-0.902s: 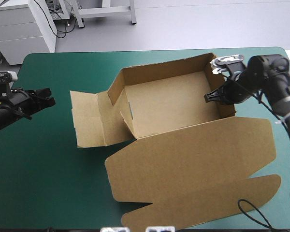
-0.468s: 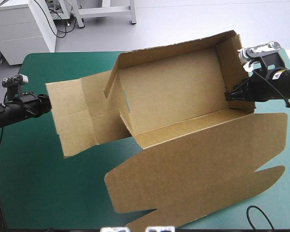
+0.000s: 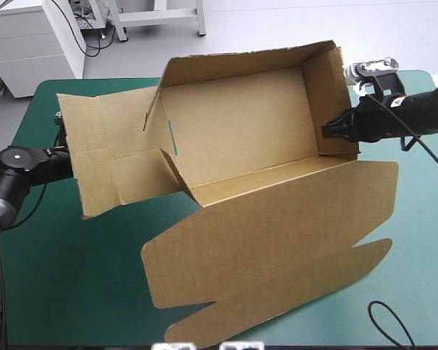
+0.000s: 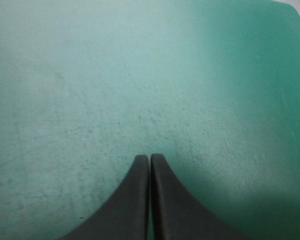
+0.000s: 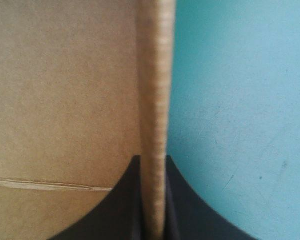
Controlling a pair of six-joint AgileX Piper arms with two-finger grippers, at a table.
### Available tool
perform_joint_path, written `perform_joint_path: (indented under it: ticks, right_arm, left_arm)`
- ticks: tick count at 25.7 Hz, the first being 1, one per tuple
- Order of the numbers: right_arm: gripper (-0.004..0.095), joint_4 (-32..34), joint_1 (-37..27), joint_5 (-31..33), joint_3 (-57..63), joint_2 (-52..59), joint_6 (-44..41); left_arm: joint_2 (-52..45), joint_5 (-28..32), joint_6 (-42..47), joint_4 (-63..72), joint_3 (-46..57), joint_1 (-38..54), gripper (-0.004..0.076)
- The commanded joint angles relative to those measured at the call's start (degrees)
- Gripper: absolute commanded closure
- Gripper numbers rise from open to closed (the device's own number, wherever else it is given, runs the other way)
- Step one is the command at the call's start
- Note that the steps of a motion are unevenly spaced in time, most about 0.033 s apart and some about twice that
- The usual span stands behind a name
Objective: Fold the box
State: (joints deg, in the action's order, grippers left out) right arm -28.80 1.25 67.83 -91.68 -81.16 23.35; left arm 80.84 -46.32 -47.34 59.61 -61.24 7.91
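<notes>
Sitting mid-frame in the high view, the box (image 3: 241, 138) is a half-formed open tray of brown board. Back wall and right end wall (image 3: 330, 87) raised; back wall's rim crosses the table's far edge near the top of the frame. Left end panels (image 3: 106, 160) unfolded, spread out toward the left of the frame, one small flap angled inward at the tray's lower left corner. Lid (image 3: 277, 233) flat, running down toward the bottom of the frame, its curved tuck flap at the lower edge.

Right gripper (image 3: 327, 133) comes in from the right of the frame, clamped on the right end wall. Right wrist view: board edge pinched between the black fingers (image 5: 130, 200), tray inside on one side, teal-green cover (image 3: 73, 277) on the other.

Left arm (image 3: 18, 164) at the left of the frame, its tip hidden behind the unfolded panels. Left gripper (image 4: 150, 159) pressed together, nothing between the fingers, only bare cover ahead.
</notes>
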Motion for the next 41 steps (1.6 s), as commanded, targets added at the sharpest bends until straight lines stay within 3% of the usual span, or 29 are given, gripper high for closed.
perform_joint_path:
  ticks: [1, 5, 10, 16, 22, 24, 27, 28, 35, 41]
  right_arm:
    - [0.0925, -3.9, -0.2, -3.1, -1.8, -0.4, -0.6]
    - [0.092, -3.1, -0.2, -1.5, -1.8, -2.1, -1.1]
    - [0.0919, 2.7, 2.7, -2.3, -1.7, -3.0, -4.8]
    - [0.0919, 11.6, 10.2, -7.1, -1.7, -3.2, -10.4]
    - [0.0919, 15.0, 16.3, -11.7, -1.7, -3.2, -14.7]
    - [0.0919, 18.3, 17.8, -12.7, -1.7, -3.2, -18.0]
    - [0.0919, 23.0, 19.3, -13.1, -1.7, -3.3, -21.2]
    - [0.0919, 23.6, 19.7, -13.0, -1.7, -3.6, -22.0]
    - [0.0919, 23.8, 19.7, -13.0, -1.7, -4.5, -23.3]
    - [0.092, 23.8, 19.7, -11.8, -1.7, -4.5, -22.8]
  left_arm:
    - [-1.8, 0.7, 0.1, 3.4, -1.4, -3.7, 0.0731]
    - [-1.9, -0.4, 0.1, 3.5, -2.3, -4.5, 0.0731]
    - [-1.9, -6.7, 0.1, 7.3, -6.2, -4.4, 0.0731]
    - [-1.9, -13.2, 0.2, 15.8, -9.6, -4.4, 0.0731]
    - [-1.9, -15.7, 3.2, 15.3, -9.9, -4.4, 0.0731]
    - [-2.5, -15.6, 3.6, 14.7, -9.9, -4.5, 0.0731]
    - [-5.4, -10.4, 7.6, 8.1, -9.9, -5.7, 0.0731]
    - [-8.0, -7.2, 12.6, 1.1, -9.9, -7.4, 0.0731]
    - [-13.4, -3.0, 27.5, -14.7, -10.0, -17.3, 0.0731]
    - [-13.3, -1.5, 28.5, -15.6, -10.0, -18.6, 0.0717]
